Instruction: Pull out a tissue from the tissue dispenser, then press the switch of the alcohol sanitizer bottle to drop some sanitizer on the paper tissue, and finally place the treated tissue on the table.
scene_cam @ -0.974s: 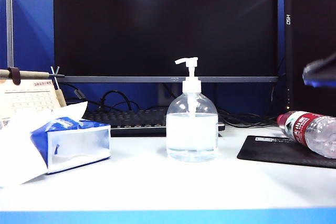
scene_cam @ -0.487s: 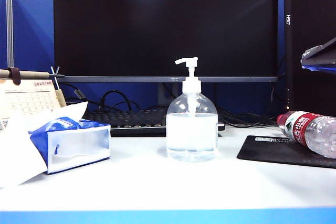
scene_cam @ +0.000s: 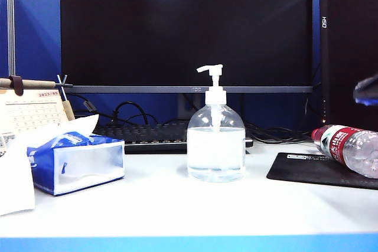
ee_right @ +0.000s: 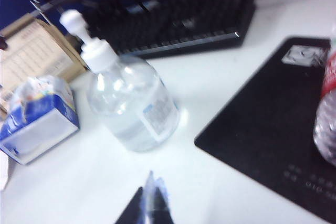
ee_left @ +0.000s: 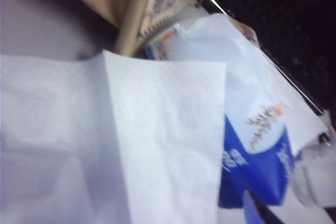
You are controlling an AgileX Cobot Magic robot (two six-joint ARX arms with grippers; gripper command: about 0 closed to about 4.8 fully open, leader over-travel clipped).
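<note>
Tissue: the thin, soft white paper tissue [scene_cam: 16,175] lay at the far left of the exterior view, draped from the table surface up against the pack; in the left wrist view the tissue [ee_left: 121,145] filled most of the picture as 1 broad sheet with a crease running down it.
Left gripper: a blue-tipped finger of the left gripper showed at the bottom of the left wrist view, and the gripper was spread, not pinching the sheet; its camera looked straight onto the tissue from close by.
Tissue dispenser: the soft rectangular blue and white plastic tissue dispenser [scene_cam: 80,160] stood just right of the sheet, touching it, with white paper rising from its slit.
Desk calendar: the beige card desk calendar [scene_cam: 32,110] stood behind the pack.
Sanitizer bottle: the rounded clear plastic alcohol sanitizer bottle [scene_cam: 215,146] stood upright mid-table, well apart from the pack.
Switch: the white plastic pump-head switch [scene_cam: 211,70] topped it, nozzle pointing toward the tissue side.
Right gripper: the dark, blue-tipped right gripper [ee_right: 149,200] had its fingertips pressed together on nothing; it hung raised at the right edge of the exterior view [scene_cam: 367,90].
Key relation: the switch lay between the 2 arms, and the right gripper seemed the nearer, to its right.
Table: the flat white table [scene_cam: 177,205] with a light blue front edge.
</note>
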